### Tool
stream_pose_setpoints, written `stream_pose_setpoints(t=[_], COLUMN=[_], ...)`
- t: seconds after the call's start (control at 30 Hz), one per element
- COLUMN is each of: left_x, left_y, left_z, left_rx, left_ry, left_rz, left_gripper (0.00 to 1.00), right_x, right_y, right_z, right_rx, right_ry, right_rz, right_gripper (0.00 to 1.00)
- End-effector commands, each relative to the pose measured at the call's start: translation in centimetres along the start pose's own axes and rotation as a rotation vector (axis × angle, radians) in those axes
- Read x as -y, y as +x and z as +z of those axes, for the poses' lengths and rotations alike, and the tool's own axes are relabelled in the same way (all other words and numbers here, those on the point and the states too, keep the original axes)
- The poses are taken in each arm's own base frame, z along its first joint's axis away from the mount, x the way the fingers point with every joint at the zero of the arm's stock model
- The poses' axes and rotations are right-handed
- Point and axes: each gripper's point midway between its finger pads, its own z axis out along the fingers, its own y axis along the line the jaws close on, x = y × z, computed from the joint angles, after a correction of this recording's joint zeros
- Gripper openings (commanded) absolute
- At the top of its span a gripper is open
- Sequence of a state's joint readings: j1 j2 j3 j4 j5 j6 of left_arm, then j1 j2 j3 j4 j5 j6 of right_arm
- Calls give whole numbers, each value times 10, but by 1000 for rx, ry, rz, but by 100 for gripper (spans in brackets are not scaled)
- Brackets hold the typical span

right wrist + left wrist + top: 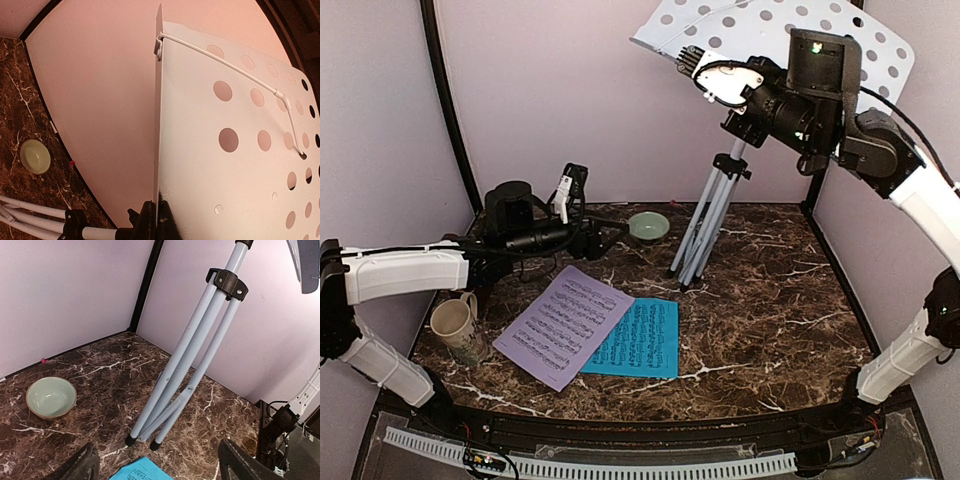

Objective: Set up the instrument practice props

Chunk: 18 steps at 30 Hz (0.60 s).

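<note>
The silver music stand's perforated tray (760,30) is tilted high at the back right, above its folded tripod legs (705,235). My right gripper (695,65) is shut on the tray's left edge; in the right wrist view its fingertips (150,222) pinch the thin rim of the tray (225,150). My left gripper (592,210) hovers open at the back left, facing the legs (190,365), nothing between its fingers (80,467). A lilac sheet (560,325) lies flat, overlapping a bright-blue sheet (635,338), whose corner (140,472) shows below the left gripper (157,445).
A cream mug (455,325) stands at the near left beside the lilac sheet. A pale-green bowl (648,226) sits at the back between my left gripper and the tripod legs, also seen as the bowl (50,397) and bowl (35,156). Walls close in the back and sides.
</note>
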<state>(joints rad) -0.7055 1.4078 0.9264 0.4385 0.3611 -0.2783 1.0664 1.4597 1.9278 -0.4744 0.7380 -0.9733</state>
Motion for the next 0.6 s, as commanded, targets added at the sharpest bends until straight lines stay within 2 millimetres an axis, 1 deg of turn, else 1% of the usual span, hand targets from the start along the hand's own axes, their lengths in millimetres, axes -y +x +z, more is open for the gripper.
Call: stream_pose_setpoints(t=[0.0, 0.17, 0.23, 0.3, 0.33, 0.4, 0.5, 0.57], left_x=[-7, -5, -4, -4, -2, -4, -3, -3], left_y=[0, 10, 9, 8, 3, 2, -6, -9], left_z=[-1, 14, 21, 30, 35, 45, 55, 62], left_rx=[23, 33, 39, 39, 48, 44, 70, 78], left_ry=[-78, -89, -113, -137, -149, -180, -223, -239], left_rz=[112, 246, 301, 341, 356, 371, 389, 389], left_gripper=[83, 83, 82, 81, 80, 79, 79, 78], right_x=[99, 91, 88, 83, 81, 78, 74, 73], right_y=[-38, -46, -50, -56, -59, -64, -65, -65], right_z=[-34, -32, -32, -32, -32, -33, -29, -27], right_rx=[128, 141, 139, 144, 146, 152, 138, 121], right_ry=[309, 291, 287, 280, 283, 296, 300, 312], right_rz=[118, 109, 109, 101, 98, 97, 105, 105], right_gripper=[0, 0, 0, 0, 0, 0, 0, 0])
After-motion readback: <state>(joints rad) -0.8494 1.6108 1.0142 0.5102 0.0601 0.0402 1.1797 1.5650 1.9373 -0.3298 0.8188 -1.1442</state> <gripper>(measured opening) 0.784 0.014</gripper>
